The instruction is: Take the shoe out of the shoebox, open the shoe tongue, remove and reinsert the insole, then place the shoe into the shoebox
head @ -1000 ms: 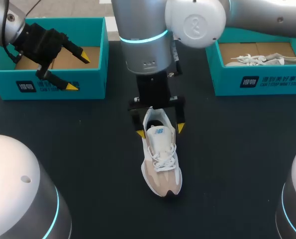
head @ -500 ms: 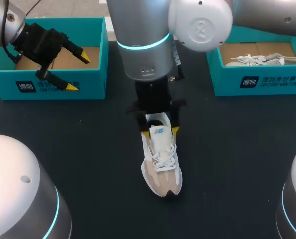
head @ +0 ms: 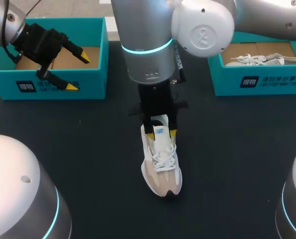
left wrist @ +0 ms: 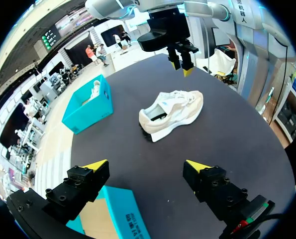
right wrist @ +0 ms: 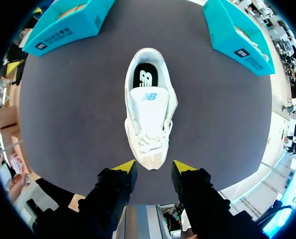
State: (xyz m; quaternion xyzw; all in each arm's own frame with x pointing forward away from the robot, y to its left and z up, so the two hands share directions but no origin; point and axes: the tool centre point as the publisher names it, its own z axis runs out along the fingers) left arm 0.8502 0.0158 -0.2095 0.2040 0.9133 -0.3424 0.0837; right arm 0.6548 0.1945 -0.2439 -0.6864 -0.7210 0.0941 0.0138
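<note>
A beige and white shoe (head: 160,167) lies on the black table, heel away from me, with its white tongue (right wrist: 150,107) up and the black insole (right wrist: 147,77) showing in the opening. My right gripper (head: 161,133) hangs above the tongue; its fingers stand a narrow gap apart and hold nothing. In the left wrist view, that right gripper (left wrist: 181,67) is clearly above the shoe (left wrist: 172,112) and not touching it. My left gripper (head: 78,72) is open over the left teal shoebox (head: 48,82), also empty. The left gripper (left wrist: 147,165) shows wide-spread tips.
A second teal shoebox (head: 259,82) at the back right holds another white shoe (head: 259,60). The left shoebox (right wrist: 70,22) and right shoebox (right wrist: 237,35) flank the shoe's heel end. Bare black tabletop (head: 88,149) surrounds the shoe.
My right gripper's fingers have drawn closer together above the shoe's tongue, from wide apart to a narrow gap. The left arm and the shoe have not moved.
</note>
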